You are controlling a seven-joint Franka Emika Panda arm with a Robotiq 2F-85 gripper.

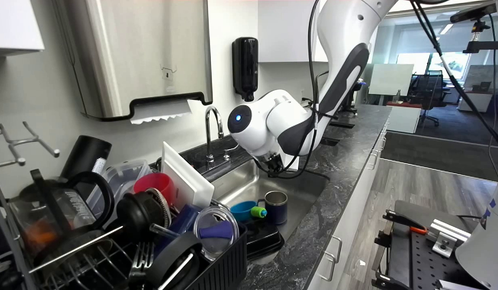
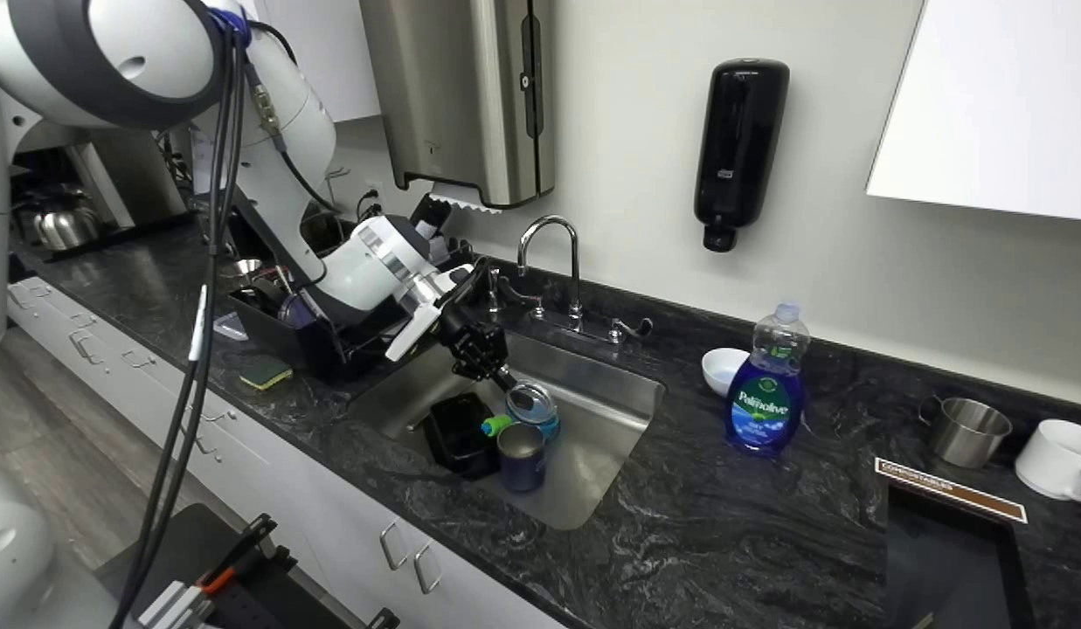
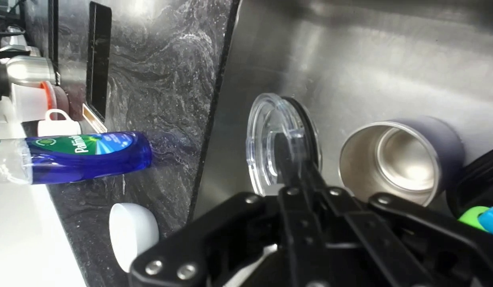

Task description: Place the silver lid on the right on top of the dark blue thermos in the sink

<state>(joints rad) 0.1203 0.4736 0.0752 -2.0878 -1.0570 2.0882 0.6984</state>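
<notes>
Pickup judged done: clear round black-sealed plastic lid (image 3: 272,115) pinched by claw (image 3: 298,169) at wrist-view centre. Dark blue metal thermos (image 3: 405,159) in steel sink (image 3: 393,67), frame right, uncovered; placement to be done.

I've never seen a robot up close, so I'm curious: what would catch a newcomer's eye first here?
Probably the big white robot arm stretched over the steel sink, its black gripper holding a clear round lid. In the sink, an open dark blue thermos stands upright. The eye might then jump to the bright blue Palmolive bottle on the dark counter beside the sink.
</notes>
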